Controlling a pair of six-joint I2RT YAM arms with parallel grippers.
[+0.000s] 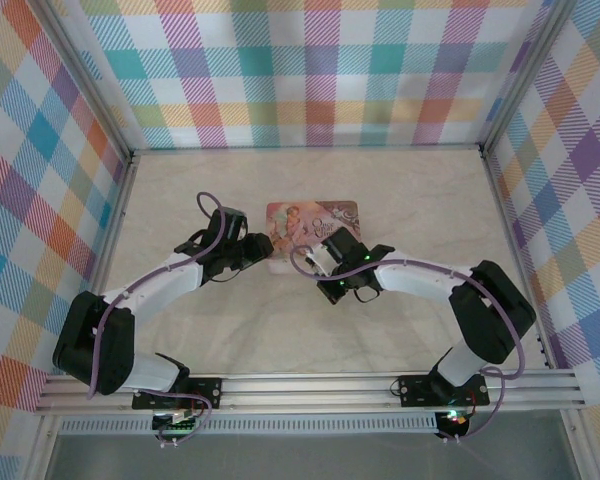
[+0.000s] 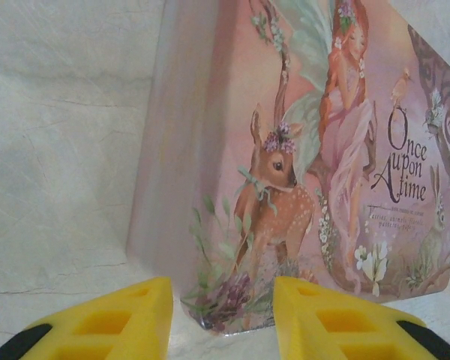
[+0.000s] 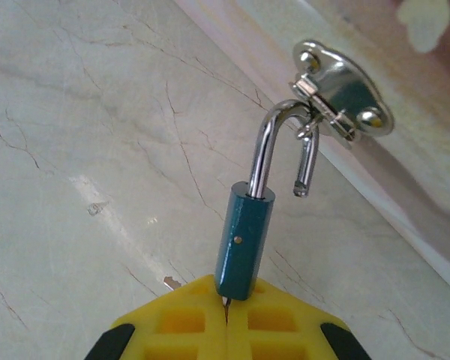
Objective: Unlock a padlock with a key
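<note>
In the right wrist view the padlock (image 3: pixel 244 244), a small teal cylinder with a chrome shackle, hangs from the silver hasp (image 3: pixel 345 90) of the pink tin (image 3: pixel 405 112). One leg of the shackle stands free of the body. My right gripper (image 3: pixel 226 319) is shut on the key (image 3: pixel 226 301), whose thin blade enters the padlock's bottom end. A bit of the key sticks out left of the fingers. My left gripper (image 2: pixel 223 315) is open, and its yellow fingers (image 2: pixel 127 319) flank the near corner of the pink tin (image 2: pixel 300 150) with a gap on the left side.
The tin (image 1: pixel 313 215) lies flat at the middle of the marble tabletop (image 1: pixel 410 190), between the left gripper (image 1: pixel 258 250) and the right gripper (image 1: pixel 318 258). Plaid walls (image 1: pixel 320 70) close the back and both sides. An aluminium rail (image 1: pixel 310 385) runs along the near edge.
</note>
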